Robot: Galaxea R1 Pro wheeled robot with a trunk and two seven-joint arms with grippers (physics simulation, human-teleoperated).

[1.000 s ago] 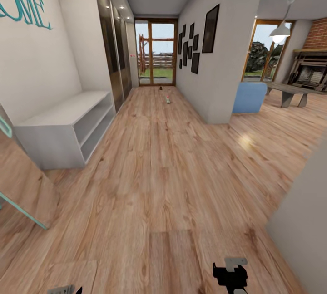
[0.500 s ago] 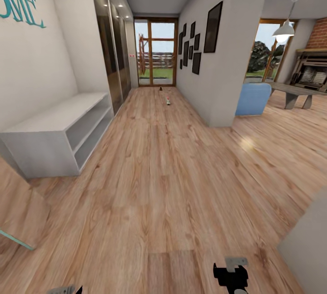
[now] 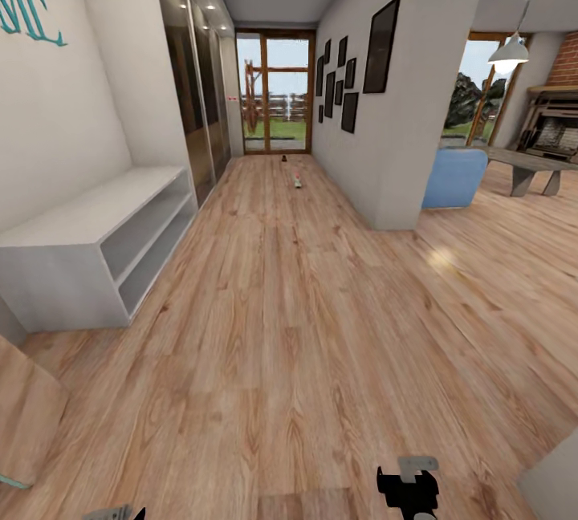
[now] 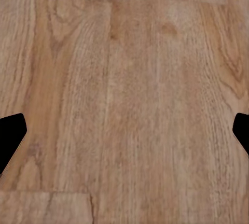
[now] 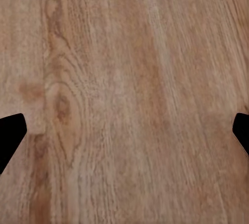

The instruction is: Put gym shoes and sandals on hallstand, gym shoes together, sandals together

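The corridor floor [image 3: 289,327] of light wood planks runs ahead to a glass door. Far down it lies a small white object with red and green, apparently a gym shoe [image 3: 297,180]. Beyond that sits a tiny dark brown thing [image 3: 283,156], perhaps a sandal, too small to tell. The hallstand is the low white shelf unit on the left. My left gripper [image 3: 120,513] and right gripper [image 3: 409,492] hang low at the near edge of the head view. Each wrist view looks down on bare planks, with the left gripper [image 4: 124,136] and the right gripper [image 5: 124,136] both open and holding nothing.
A plain low white shelf unit [image 3: 96,247] stands along the left wall under teal lettering. Mirrored wardrobe doors [image 3: 197,103] follow it. A wall corner [image 3: 393,207] on the right opens to a room with a blue chair [image 3: 453,177] and a bench.
The whole view has moved forward along the corridor, so the shelf unit sits lower and further left in the picture. Both grippers keep their pose.
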